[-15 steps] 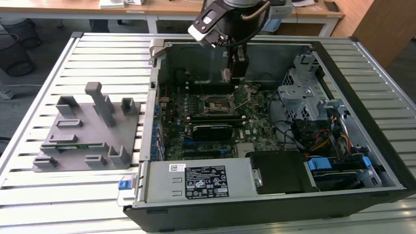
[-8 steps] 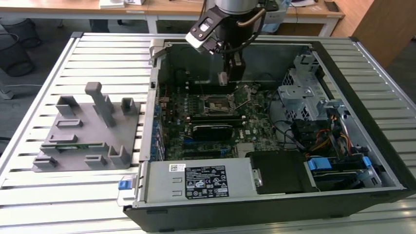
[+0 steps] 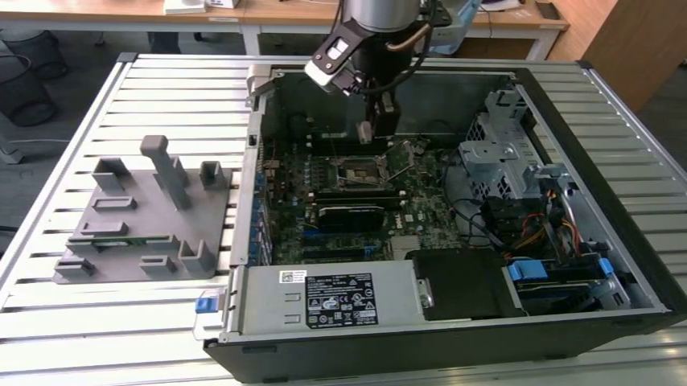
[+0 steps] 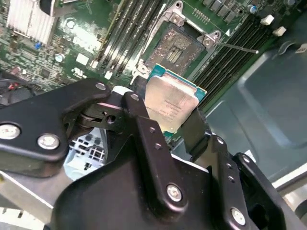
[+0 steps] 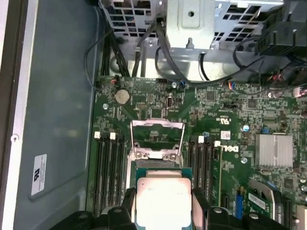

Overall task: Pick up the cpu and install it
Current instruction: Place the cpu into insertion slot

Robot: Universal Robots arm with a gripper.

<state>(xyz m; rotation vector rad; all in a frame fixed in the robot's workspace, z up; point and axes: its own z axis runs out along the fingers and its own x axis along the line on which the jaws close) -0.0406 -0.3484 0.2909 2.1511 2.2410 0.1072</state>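
My gripper (image 3: 376, 133) hangs inside the open computer case (image 3: 569, 121), just above the motherboard's bare cpu socket (image 3: 361, 169). It is shut on the cpu (image 4: 171, 103), a small square chip with a silver top and green rim, held by two opposite edges between the black fingers (image 4: 139, 112). In the second wrist view the socket (image 4: 173, 48) lies uncovered a short way beyond the chip, its retaining lever swung out. In the first wrist view the cpu (image 5: 163, 199) sits between the fingers (image 5: 128, 203), and the socket's raised metal frame (image 5: 157, 139) stands right past it.
A grey plastic holder block (image 3: 145, 217) with upright posts and a green memory stick (image 3: 118, 239) stands on the slatted table at the exterior view's left. Memory slots (image 5: 108, 167) flank the socket. A power supply (image 3: 322, 297), drive cage (image 3: 499, 153) and cables crowd the case.
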